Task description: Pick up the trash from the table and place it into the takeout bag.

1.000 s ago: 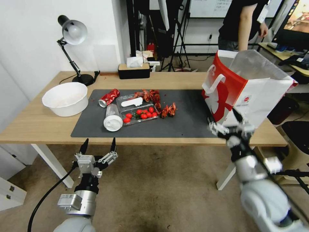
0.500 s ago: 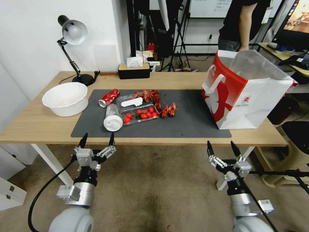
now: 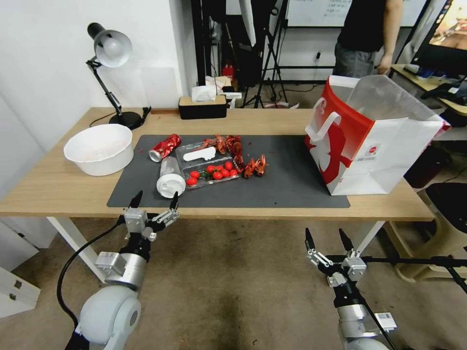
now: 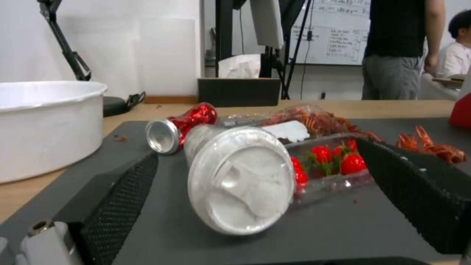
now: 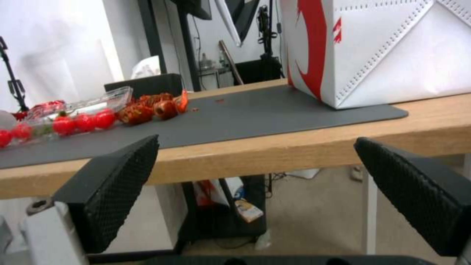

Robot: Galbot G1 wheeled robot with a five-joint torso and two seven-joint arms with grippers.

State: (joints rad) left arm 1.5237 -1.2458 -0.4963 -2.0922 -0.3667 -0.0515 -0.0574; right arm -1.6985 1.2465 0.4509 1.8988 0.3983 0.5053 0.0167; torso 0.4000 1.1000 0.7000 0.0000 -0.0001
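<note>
At the left of the head view, the white round bowl [image 3: 98,148] sits on bare wood of the table [image 3: 58,187], clear of the dark grey mat [image 3: 287,182]. Just right of it, the left gripper [image 3: 154,200] has moved forward over the last second to the near rim, fingers spread and empty, lined up with the clear white-lidded cup [image 3: 170,179] lying on its side; the left wrist view shows the lid [image 4: 240,180] framed between the two pads, not yet touched. By my reading, the cup is the first piece being reached for. Behind it lie the crushed red can [image 3: 164,147], a clear tray of red tomatoes [image 3: 209,167] and crayfish shells [image 3: 255,166], all in the middle of the frame, none moved. Further right, the right gripper [image 3: 329,238] has dropped from beside the takeout bag [image 3: 369,141] to about the height of the tabletop, also spread and empty, so it looks parked. The bag stands upright at the right end of the mat, mouth open. Its inside is hidden from every view, so whether anything already lies in it cannot be told, and the tray partly covers the shells behind it.
</note>
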